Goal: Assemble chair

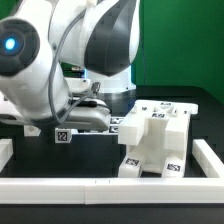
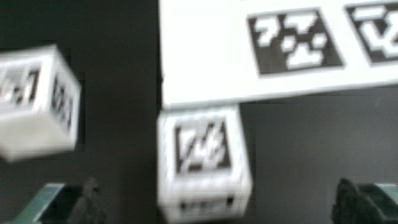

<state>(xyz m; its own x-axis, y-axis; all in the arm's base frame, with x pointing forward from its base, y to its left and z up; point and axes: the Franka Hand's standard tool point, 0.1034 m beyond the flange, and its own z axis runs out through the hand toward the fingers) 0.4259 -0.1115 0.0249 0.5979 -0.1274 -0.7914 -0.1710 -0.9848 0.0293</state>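
In the wrist view a small white chair part with a black tag on its face lies on the dark table between my two fingers. A second white tagged part lies tilted beside it. My gripper is open, its dark fingertips wide apart and clear of the part. In the exterior view my gripper is low over the table, mostly hidden by the arm. The white partly built chair body stands at the exterior view's right.
The marker board with black tags lies just beyond the small part. A white rail borders the table at the front and the exterior view's right. A small tagged piece lies under the arm.
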